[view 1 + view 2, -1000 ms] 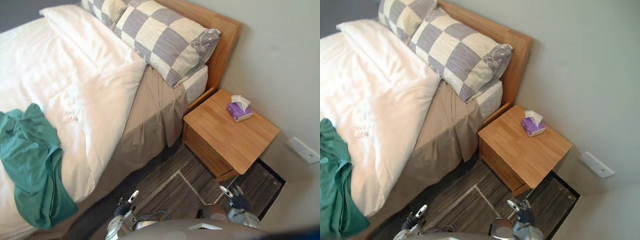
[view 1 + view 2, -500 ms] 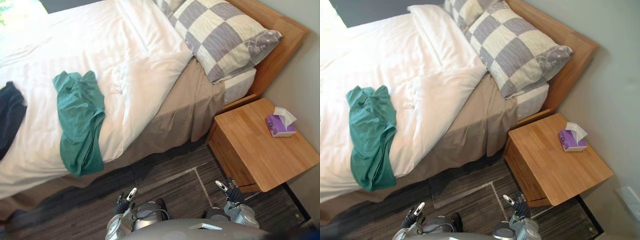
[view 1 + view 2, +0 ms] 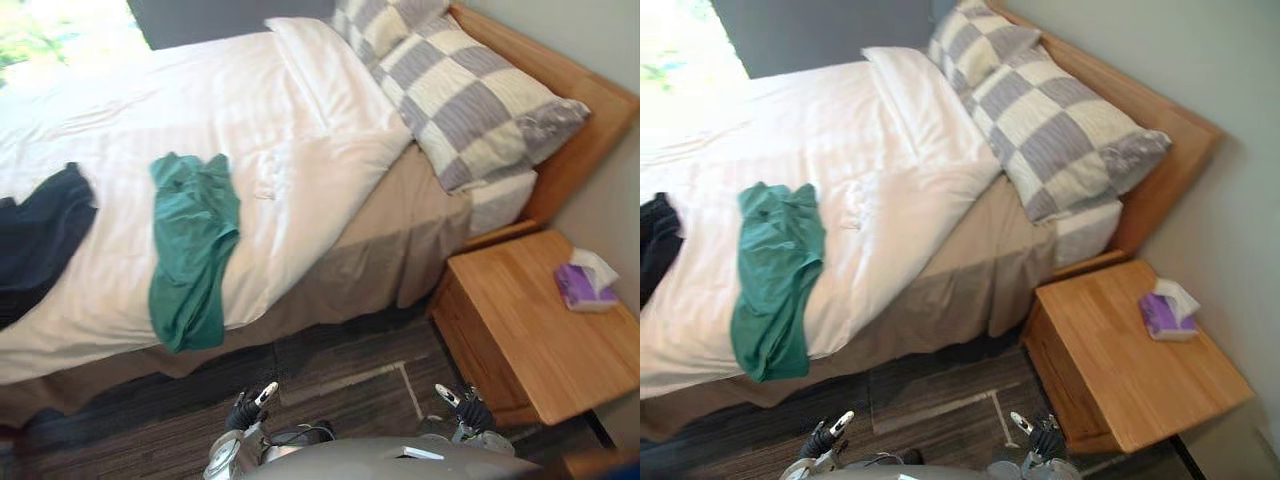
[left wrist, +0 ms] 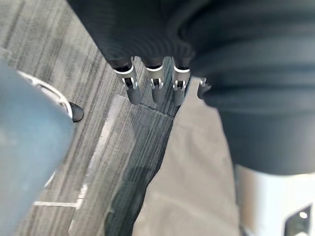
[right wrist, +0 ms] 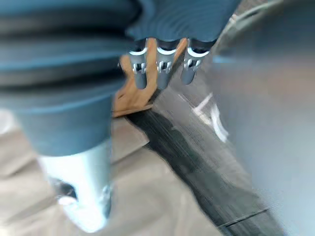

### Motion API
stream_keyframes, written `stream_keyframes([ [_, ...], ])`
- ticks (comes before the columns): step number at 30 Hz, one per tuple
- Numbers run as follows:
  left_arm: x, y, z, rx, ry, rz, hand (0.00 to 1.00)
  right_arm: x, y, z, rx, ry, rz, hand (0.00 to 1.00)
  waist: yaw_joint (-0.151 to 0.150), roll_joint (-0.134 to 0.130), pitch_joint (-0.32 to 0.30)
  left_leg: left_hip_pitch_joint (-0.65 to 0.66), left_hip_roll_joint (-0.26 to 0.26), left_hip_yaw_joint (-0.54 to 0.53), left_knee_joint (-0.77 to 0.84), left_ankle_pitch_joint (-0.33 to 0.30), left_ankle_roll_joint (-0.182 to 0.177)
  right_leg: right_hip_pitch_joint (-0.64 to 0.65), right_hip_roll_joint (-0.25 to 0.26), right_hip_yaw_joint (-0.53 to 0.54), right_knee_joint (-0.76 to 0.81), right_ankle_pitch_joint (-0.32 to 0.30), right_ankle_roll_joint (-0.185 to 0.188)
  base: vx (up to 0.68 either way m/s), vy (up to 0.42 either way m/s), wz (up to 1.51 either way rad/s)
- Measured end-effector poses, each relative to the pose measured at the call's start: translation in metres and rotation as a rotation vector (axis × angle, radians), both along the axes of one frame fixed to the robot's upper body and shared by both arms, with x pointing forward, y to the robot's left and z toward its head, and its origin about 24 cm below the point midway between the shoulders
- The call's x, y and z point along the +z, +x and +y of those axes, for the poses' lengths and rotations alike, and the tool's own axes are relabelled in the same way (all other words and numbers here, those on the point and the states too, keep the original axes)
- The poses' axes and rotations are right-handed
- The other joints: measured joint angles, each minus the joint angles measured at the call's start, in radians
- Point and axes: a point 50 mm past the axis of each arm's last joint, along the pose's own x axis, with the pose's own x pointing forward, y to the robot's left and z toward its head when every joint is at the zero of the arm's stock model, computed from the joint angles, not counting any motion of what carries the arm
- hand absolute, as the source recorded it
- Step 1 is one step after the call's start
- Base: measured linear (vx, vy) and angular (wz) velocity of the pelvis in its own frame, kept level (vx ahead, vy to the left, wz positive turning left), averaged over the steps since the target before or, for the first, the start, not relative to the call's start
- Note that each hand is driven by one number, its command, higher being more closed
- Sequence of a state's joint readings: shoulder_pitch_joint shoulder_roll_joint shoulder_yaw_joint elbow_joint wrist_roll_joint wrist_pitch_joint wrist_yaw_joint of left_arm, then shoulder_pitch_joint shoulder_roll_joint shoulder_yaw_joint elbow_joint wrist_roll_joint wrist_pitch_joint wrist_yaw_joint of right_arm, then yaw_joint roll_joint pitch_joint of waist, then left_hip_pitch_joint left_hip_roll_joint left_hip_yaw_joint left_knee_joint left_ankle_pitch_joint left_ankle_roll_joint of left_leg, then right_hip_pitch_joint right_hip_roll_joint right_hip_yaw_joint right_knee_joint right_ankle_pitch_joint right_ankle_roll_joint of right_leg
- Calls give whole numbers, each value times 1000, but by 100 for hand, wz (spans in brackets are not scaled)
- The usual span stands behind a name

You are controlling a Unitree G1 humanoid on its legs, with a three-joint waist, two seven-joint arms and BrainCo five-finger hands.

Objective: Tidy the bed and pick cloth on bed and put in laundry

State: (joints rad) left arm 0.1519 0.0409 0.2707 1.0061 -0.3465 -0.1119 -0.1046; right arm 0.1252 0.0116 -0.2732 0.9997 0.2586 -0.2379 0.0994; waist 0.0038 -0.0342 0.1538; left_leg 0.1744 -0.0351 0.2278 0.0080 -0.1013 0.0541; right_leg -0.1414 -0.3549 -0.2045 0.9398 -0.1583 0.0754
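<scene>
Draping over the bed's [image 3: 150,100] near edge in the left eye view, the green cloth [image 3: 190,250] awaits pickup, with a dark cloth [image 3: 40,240] beyond it toward the foot. Left wrist view: left hand [image 4: 152,88] hangs empty, fingers relaxed. Right wrist view: right hand [image 5: 162,66] likewise, seemingly idle until within reach.

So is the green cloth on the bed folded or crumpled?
Crumpled: the green cloth lies bunched, its end hanging over the bed edge.

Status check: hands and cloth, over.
Left hand and right hand open, low, holding nothing. Green cloth draped over edge of bed; dark cloth beside it. Nothing blocking.
</scene>
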Motion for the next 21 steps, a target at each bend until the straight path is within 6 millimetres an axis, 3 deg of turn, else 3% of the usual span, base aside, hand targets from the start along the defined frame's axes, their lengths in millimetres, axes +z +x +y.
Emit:
stream_keyframes([
  [2, 2, 7, 0, -24, 12, -16, 0, 2, 6, 4, 33, -9, -28, 0, 4, -5, 4, 23, 29, -49, -7, -8, -3, -29, 58, 28, -108, -70, 11, 177, -24, 72],
  [4, 2, 9, -2, -26, 5, -18, 0, 3, 7, 3, 33, -13, -38, 0, 3, 4, 9, 36, 60, -76, -5, -14, -25, -31, 114, 29, -247, -79, 12, 225, -125, 46],
  [6, 2, 11, -5, -28, -4, -25, 0, 3, 8, 5, 42, -8, -40, 0, 2, 3, 7, 33, 79, -88, 0, -27, -49, -23, 176, 56, -419, -65, 15, 240, -188, 28],
  [7, 2, 14, -4, -35, -3, -28, 0, 2, 4, 8, 36, 5, -34, 0, 2, -7, 3, 25, 75, -94, 2, -37, -66, -14, 203, 98, -543, 0, -4, 180, -182, 28],
  [8, 1, 13, -5, -34, -8, -18, 0, 1, 2, 10, 34, 16, -33, 0, -1, -15, 2, 26, 74, -101, 3, -45, -78, -2, 207, 103, -576, 16, -48, 280, -261, 28],
  [9, 1, 17, -15, -44, -31, -28, 0, 2, 3, 1, 37, -7, -38, 0, -4, 22, 11, 30, 97, -79, 3, -38, -101, 14, 221, 82, -586, 23, -42, 181, -149, 24],
  [12, 1, 20, -26, -41, -54, -36, 0, 4, 3, -6, 16, -23, -52, 0, -12, 54, 14, 48, 135, -20, -7, -19, -138, 58, 251, 46, -614, 11, -59, 212, -150, 24],
  [14, 1, 20, -25, -38, -53, -38, 0, 4, 2, -4, -20, -16, -58, 0, -10, 46, 14, 69, 146, -6, -6, 1, -158, 90, 260, 38, -623, 11, -59, 165, -136, 12],
  [17, 2, 20, -23, -28, -52, -41, 0, 7, 3, -8, -104, -39, -84, 0, 1, 40, 6, 75, 153, 32, -5, 7, -159, 115, 270, 38, -655, 11, -59, 84, -69, 3],
  [21, 4, 17, -16, -34, -30, -41, 0, 28, 25, -9, -149, -133, -206, 0, 11, 15, 4, 70, 149, 38, -6, 7, -159, 117, 270, 46, -670, 12, -59, -20, -1, 0],
])
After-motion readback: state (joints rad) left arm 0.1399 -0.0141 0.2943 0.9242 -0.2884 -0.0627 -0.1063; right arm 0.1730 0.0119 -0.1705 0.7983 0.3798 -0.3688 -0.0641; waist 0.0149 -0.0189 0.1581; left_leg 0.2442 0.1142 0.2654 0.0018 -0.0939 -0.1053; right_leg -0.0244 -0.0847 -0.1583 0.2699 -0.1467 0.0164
